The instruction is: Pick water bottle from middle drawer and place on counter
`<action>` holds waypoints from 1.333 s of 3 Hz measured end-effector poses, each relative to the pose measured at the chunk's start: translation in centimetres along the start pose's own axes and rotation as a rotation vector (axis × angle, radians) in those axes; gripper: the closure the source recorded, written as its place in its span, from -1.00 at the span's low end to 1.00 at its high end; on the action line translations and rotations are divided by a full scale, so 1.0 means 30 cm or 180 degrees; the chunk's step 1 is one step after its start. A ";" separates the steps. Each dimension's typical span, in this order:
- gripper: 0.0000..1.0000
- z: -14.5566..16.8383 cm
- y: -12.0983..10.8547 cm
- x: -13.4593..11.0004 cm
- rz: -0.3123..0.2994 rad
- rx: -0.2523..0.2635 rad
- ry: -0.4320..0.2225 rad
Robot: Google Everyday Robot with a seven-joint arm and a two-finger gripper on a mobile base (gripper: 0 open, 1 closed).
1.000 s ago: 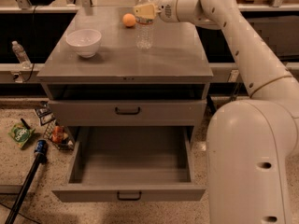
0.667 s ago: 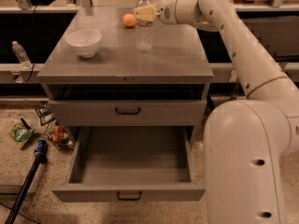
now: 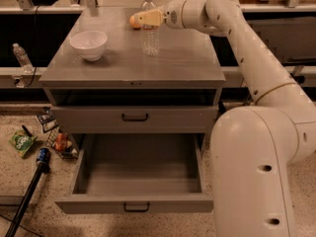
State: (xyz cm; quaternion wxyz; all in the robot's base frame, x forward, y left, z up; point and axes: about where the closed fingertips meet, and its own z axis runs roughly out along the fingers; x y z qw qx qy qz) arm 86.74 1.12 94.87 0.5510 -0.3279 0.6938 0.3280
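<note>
The water bottle [image 3: 150, 33], clear with a white cap, stands upright on the counter [image 3: 173, 58] toward its back middle. My gripper [image 3: 148, 18] reaches in from the right and is closed around the bottle's shoulder, just below the cap. The middle drawer [image 3: 138, 179] is pulled wide open below, its grey floor bare. The arm stretches from the large white base at the right, over the counter's right edge.
A white bowl [image 3: 89, 44] sits on the counter's left side. An orange [image 3: 132, 21] lies just behind and left of the bottle. The upper drawer is partly open. Litter and a small bottle [image 3: 22, 57] lie on the floor and ledge at left.
My gripper and the bottle have sunk a little toward the counter and barely shifted sideways. Nothing else has moved.
</note>
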 end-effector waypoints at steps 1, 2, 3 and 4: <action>-1.00 -0.044 -0.014 -0.016 0.0032 0.0059 -0.0097; -1.00 -0.150 -0.029 -0.003 0.0077 0.0143 -0.0233; -1.00 -0.325 -0.013 -0.011 0.0042 0.0289 -0.0490; -1.00 -0.501 0.014 0.005 0.0190 0.0540 -0.0831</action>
